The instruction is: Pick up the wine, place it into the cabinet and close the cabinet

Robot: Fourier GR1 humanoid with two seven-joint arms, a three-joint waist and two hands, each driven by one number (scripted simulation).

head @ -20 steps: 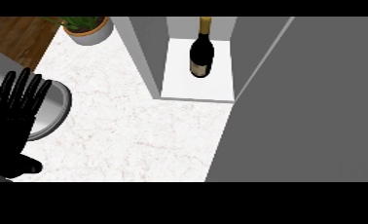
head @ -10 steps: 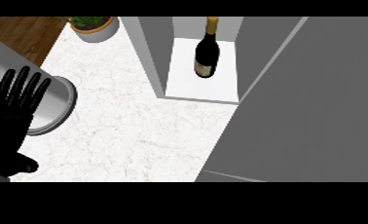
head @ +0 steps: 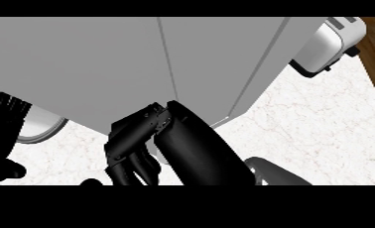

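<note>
- Wine nowhere in sight; most likely behind the grey door of the cabinet (head: 110, 73), though no telling from here.
- Cabinet across the far and middle of the view, its single door still partly open, with a sliver of the white cabinet floor showing near the right side.
- Right hand (head: 135, 142) dark and near the middle, right at the door edge; impossible to tell whether open or closed, or whether touching the door.
- Left hand (head: 10, 110) only a sliver at the left edge, fingers straight and relaxed, holding nothing, resting beside a round grey dish (head: 40, 125).
- Toaster (head: 333, 43) far right on the marbled table (head: 315, 123), well apart from both hands.
- Judged as a glass bottle: stiff, fairly heavy for its width when full, smooth and so prone to slipping, breakable if knocked against a cabinet wall.
- Best taken round the broad body, below the shoulder, and kept upright; neck probably too narrow and too high above the weight for a steady hold.
- With the door still partly open, the right hand has yet to push it shut.
</note>
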